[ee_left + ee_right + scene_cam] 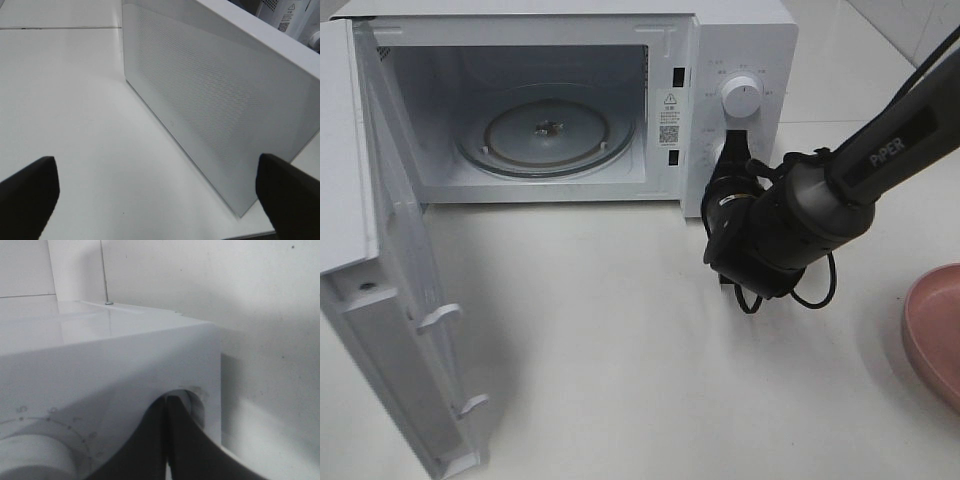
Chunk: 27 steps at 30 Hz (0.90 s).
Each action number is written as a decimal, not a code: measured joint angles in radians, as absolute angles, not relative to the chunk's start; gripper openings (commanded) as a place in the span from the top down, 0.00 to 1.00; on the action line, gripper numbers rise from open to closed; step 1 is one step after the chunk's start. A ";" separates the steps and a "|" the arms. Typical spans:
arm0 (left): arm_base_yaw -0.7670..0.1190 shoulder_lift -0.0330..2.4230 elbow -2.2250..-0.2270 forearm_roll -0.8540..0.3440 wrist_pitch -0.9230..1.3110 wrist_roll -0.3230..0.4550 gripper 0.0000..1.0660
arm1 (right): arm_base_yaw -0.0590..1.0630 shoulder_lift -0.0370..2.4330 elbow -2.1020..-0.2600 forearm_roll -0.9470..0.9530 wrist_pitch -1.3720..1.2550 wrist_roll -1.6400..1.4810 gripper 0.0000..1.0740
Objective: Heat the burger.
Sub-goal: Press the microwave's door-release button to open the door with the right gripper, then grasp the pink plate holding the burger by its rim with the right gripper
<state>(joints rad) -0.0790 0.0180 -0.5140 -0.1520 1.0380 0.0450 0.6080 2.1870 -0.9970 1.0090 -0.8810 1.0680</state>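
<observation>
Right gripper (731, 150) pressed together, tips at the control panel (745, 60) of the white microwave (570, 25), just below the upper knob (741, 97), right of centre in the high view. Black arm (880, 150) slanting down from the upper right corner. Microwave door (390, 290) standing wide open along the left edge. Glass turntable (548, 135) in plain sight inside the cavity, upper middle. Pink plate (932, 330) cut off by the right edge, lower right, well apart from the microwave. No sight of the burger here, so nothing to say of its look, and cannot tell where it is.

Left wrist view: left gripper (157, 200) spread wide, nothing between its two black fingers (27, 195). Faces the outer side of the open door, whose fine dotted mesh shows only here. White tabletop (65, 100) underneath. No burger here either.

Right wrist view: close on the two dark fingers (145, 450), shut flat against each other. Tips at a round recess or button on the panel front, a spot that the gripper body hides in the high view. Cannot tell which control it is, nor whether touched. Dial with tick marks (30, 455) just beside the fingers. White tabletop (260, 300) behind. Again no burger.
</observation>
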 measured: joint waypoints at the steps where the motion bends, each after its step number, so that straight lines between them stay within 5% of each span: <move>1: -0.079 0.018 -0.514 -0.152 1.038 0.045 0.06 | 0.607 2.180 -0.992 1.005 -0.874 1.063 1.00; 27: -0.079 0.018 -0.514 -0.152 1.038 0.045 0.06 | 0.628 1.923 -0.791 0.944 -0.560 0.619 1.00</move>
<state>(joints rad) -0.0790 0.0180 -0.5140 -0.1520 1.0380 0.0450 0.6280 1.9230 -0.7910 0.9440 -0.5600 0.6190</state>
